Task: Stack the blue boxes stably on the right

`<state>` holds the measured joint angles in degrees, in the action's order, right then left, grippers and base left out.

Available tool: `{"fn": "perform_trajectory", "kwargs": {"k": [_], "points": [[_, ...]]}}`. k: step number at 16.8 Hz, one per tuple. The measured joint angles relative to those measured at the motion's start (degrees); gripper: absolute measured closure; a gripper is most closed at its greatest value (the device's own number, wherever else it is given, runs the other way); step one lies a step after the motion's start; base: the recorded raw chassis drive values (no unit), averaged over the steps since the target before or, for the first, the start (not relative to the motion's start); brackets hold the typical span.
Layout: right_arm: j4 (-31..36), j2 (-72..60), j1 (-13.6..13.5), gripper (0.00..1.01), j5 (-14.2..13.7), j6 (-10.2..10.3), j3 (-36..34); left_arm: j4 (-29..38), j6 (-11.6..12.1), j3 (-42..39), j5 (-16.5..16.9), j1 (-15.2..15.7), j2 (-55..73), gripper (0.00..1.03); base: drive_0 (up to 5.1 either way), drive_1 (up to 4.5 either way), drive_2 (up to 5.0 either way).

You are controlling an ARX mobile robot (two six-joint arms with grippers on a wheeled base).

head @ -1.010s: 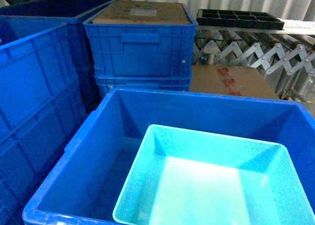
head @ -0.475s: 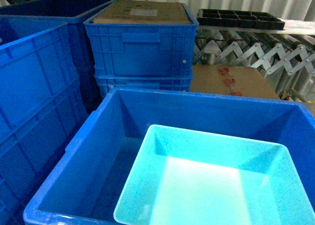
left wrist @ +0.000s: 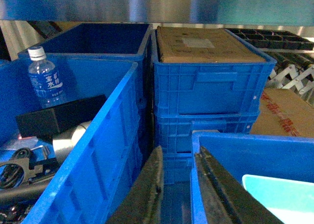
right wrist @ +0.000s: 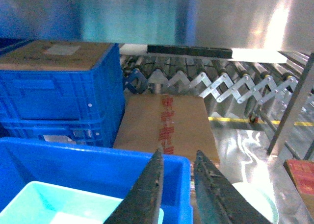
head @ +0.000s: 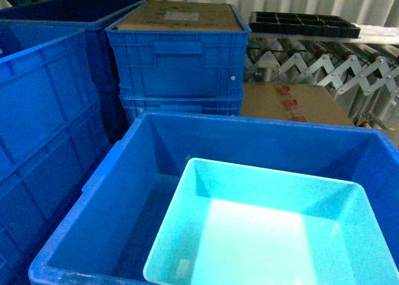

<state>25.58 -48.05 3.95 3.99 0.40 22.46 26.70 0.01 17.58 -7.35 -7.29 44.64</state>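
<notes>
A pale turquoise blue box sits inside a large smooth royal-blue tub, toward its right side. It also shows as a corner in the left wrist view and in the right wrist view. My left gripper is off the tub's left wall, jaws nearly together on nothing. My right gripper is off the tub's right wall the same way. Neither gripper appears in the head view.
Ribbed blue crates under a cardboard sheet stand behind the tub. Another ribbed crate on the left holds a water bottle and gear. A cardboard box, a roller conveyor and a black tray lie back right.
</notes>
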Motion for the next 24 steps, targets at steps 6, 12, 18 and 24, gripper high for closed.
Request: {"fn": "perform_trajectory", "kwargs": {"k": [6,12,18,24], "points": [[1.95,7.52,-4.13,0.99,-3.87,-0.26,-9.57,0.04,0.04,-7.5,5.86,5.29,-7.39,1.01,0.0,0.0,0.0],[-0.22,15.91,-3.93,0.99,-4.0,-0.26,-15.96,-3.26,0.0,-12.72,7.32,7.21,-15.8,1.01,0.0,0.0,0.0],[-7.8,30.12,-3.93,0.99,-4.0,-0.26,-21.7,-11.58,0.02,-16.74,7.32,7.23,-29.7,1.01,0.0,0.0,0.0],[-10.93,33.66,-3.93,0.99,-4.0,-0.26,-21.7,-14.23,0.0,-16.74,7.34,7.23,-32.28,1.01,0.0,0.0,0.0]]}}
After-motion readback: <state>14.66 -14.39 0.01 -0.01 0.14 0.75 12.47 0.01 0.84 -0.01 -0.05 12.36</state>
